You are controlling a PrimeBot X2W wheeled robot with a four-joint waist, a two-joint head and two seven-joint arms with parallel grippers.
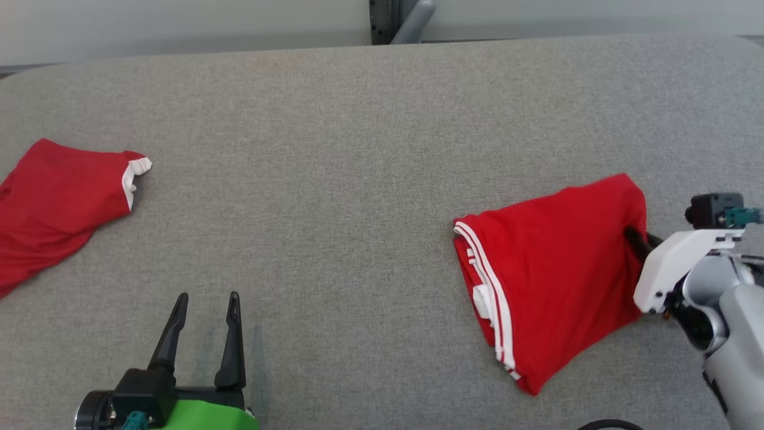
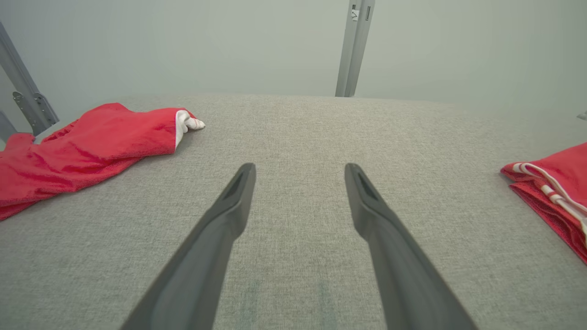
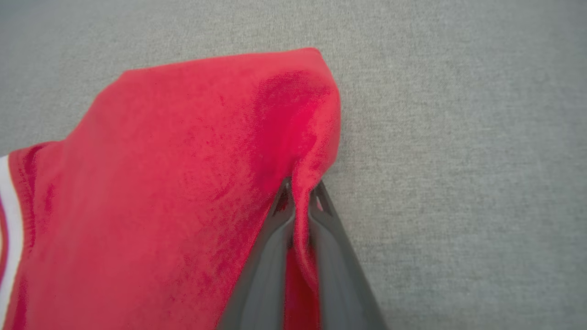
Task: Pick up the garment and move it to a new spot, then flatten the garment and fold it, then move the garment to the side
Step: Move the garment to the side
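The garment [image 1: 555,269], red with white stripes along one edge, lies folded on the right side of the wide grey fabric table [image 1: 358,149]. It is well apart from a second red cloth [image 1: 54,203] with a white cuff at the table's left edge. The right gripper [image 3: 300,192] is pinched tight on a raised ridge at the garment's right-hand edge, while the left gripper [image 1: 208,295] hovers over bare table near the front, jaws spread wide and holding nothing.
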